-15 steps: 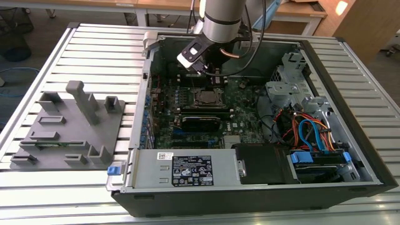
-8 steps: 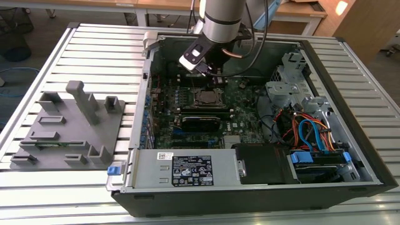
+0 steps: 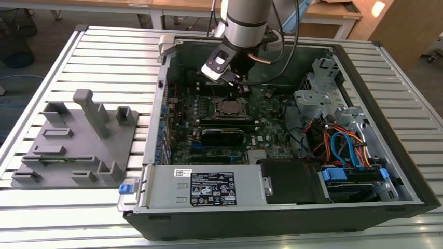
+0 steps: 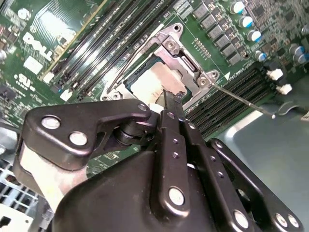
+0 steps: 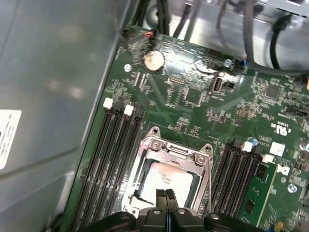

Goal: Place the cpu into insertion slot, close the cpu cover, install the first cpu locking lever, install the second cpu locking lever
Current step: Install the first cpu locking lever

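Closest to the exterior camera, at six o'clock, you've got the open computer case point(image 3: 277, 220) lying on its side on the slatted table point(image 3: 104, 52). Its front edge holds the grey power supply point(image 3: 207, 187). At four o'clock inside it sits a tangle of blue and orange cables point(image 3: 343, 145). Move in towards the centre and there's the green circuit board point(image 3: 266, 122), with the insertion slot point(image 3: 229, 116) set in it.

The cpu point(image 5: 169, 180) is in that slot. The cpu cover point(image 5: 161, 146) lies flat around it, silver top showing through the window, and long memory slots point(image 5: 108, 145) run on either side. Your gripper point(image 5: 165, 195) hangs right over the chip with its fingers pressed together and nothing between them. One thin locking lever point(image 4: 246, 100) sticks out from the socket's corner across the memory slots.

Further back, at twelve o'clock, the arm point(image 3: 246, 18) drops into the case. Off at nine o'clock, the exterior view's left, a grey fixture point(image 3: 76, 140) stands on the table.
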### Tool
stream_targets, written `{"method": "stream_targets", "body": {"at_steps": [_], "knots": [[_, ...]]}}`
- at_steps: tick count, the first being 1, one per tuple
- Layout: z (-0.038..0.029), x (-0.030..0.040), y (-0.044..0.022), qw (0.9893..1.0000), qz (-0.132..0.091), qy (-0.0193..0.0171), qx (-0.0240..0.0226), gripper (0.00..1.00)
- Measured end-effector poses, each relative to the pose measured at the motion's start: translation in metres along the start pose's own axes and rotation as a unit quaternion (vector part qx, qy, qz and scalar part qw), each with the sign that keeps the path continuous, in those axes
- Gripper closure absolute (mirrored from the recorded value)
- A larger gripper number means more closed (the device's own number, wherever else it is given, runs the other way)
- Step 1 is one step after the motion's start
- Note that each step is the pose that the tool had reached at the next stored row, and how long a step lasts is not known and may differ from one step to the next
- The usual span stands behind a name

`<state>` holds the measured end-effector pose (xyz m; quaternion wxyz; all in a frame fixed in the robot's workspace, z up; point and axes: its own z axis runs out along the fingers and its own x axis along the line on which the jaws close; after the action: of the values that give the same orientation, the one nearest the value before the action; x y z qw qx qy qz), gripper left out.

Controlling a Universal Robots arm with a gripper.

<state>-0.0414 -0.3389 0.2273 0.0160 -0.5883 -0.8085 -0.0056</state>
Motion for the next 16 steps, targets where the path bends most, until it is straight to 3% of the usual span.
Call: {"method": "stream_targets", "body": {"at_steps": [8, 16], "knots": [[0.0, -0.0001, 0.0, 0.9986, -0.053, -0.0005, 0.0017, 0.9], [0.0, -0.0001, 0.0, 0.9958, -0.091, -0.0009, 0.003, 0.9]]}}
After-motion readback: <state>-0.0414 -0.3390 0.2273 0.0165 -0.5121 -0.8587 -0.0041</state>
